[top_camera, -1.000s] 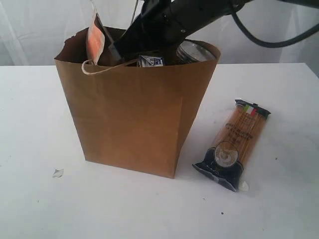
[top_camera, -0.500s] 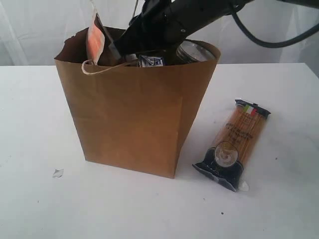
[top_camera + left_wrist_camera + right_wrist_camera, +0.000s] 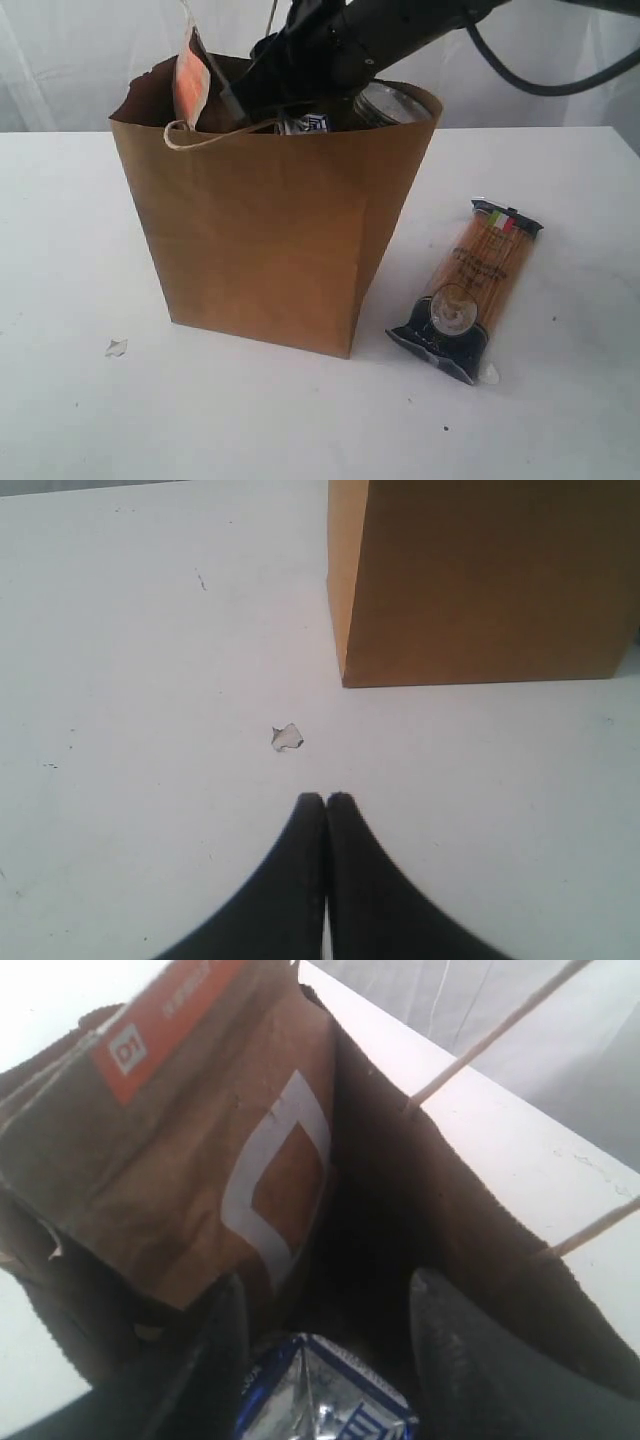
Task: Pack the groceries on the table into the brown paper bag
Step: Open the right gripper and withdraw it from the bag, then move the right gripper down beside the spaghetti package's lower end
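Note:
The brown paper bag (image 3: 270, 230) stands upright on the table (image 3: 80, 250). My right arm reaches into its mouth from above. My right gripper (image 3: 328, 1285) is open, its fingers spread on either side of the small blue-white carton (image 3: 320, 1390), which rests inside the bag (image 3: 450, 1210). The brown orange-labelled pouch (image 3: 200, 1140) leans against the bag's wall beside it. A silver-lidded jar (image 3: 392, 103) shows at the bag's rim. The spaghetti packet (image 3: 470, 290) lies on the table right of the bag. My left gripper (image 3: 326, 798) is shut and empty, low over the table near the bag's corner (image 3: 480, 580).
A small scrap of clear plastic (image 3: 286, 737) lies on the table just ahead of my left gripper, also seen left of the bag as the scrap (image 3: 117, 347). The bag's cord handles (image 3: 500, 1030) stand up at its rim. A white curtain hangs behind.
My right gripper's fingers have spread apart round the carton inside the bag. The bag, the spaghetti packet and the left gripper have not moved.

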